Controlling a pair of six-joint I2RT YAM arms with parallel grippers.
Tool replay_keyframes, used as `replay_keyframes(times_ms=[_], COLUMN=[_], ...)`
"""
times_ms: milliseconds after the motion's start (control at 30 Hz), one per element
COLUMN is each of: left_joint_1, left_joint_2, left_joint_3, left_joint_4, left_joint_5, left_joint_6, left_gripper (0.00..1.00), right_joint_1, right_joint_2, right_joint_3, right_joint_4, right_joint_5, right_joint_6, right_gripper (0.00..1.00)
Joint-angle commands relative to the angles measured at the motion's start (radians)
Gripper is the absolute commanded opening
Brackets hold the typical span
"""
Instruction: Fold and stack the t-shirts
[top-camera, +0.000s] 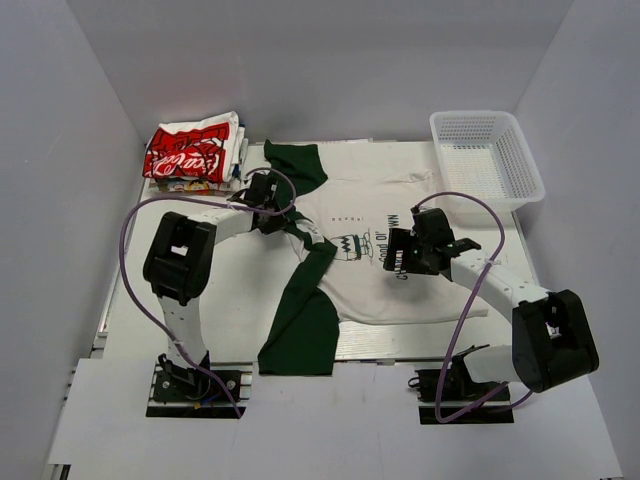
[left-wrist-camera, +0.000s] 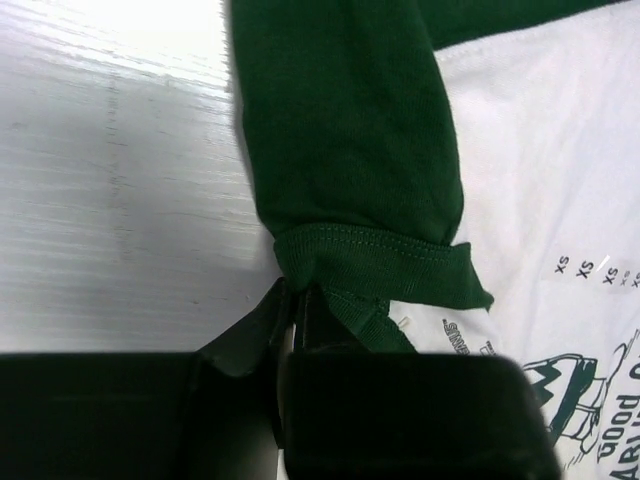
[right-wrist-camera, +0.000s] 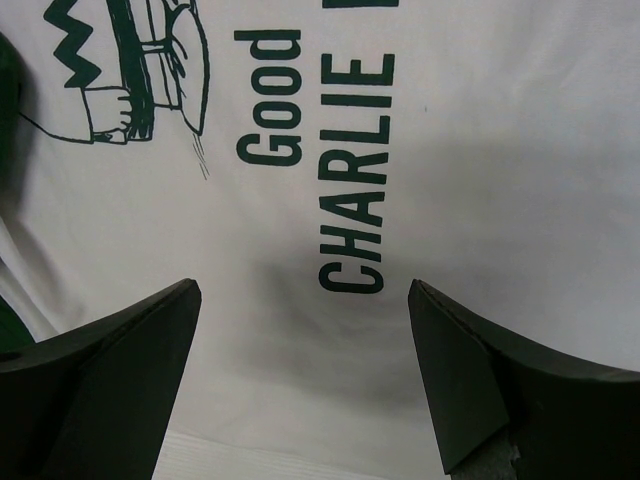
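Observation:
The white tee with dark green sleeves (top-camera: 400, 290) lies spread on the table, Charlie Brown print up. My left gripper (top-camera: 278, 216) is at the tee's left shoulder. In the left wrist view it (left-wrist-camera: 297, 300) is shut on the ribbed green collar. My right gripper (top-camera: 400, 256) hovers over the print, open and empty. In the right wrist view its fingers (right-wrist-camera: 120, 350) stand wide apart either side of the "Good CHARLIE" lettering (right-wrist-camera: 350, 150). The folded tees (top-camera: 195, 150), the top one white with red print, are stacked at the back left.
A white plastic mesh basket (top-camera: 487, 160) stands at the back right. One green sleeve (top-camera: 295, 162) lies at the back near the stack. The other (top-camera: 300, 325) reaches the table's near edge. White walls close in on three sides.

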Motion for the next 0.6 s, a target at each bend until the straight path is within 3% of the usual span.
replay_keyframes(times_ms=[0,300,567], left_joint_1=[0.009,0.028,0.130], left_joint_2=[-0.066,-0.214,-0.207], left_joint_3=[-0.010,-0.021,-0.032], left_joint_4=[-0.012,-0.145,-0.193], left_joint_5=[-0.008,-0.150,-0.119], left_joint_6=[0.003,0.100,0.158], left_gripper=[0.07,0.09,0.09], right_joint_1=[0.002,0.004,0.002], right_joint_2=[0.001,0.004,0.113], right_joint_3=[0.029,0.013,-0.042], right_joint_4=[0.002,0.019,0.078], right_joint_5=[-0.005,-0.012,0.016], right_joint_6=[-0.002,-0.005,-0.012], right_gripper=[0.90,0.90,0.90])
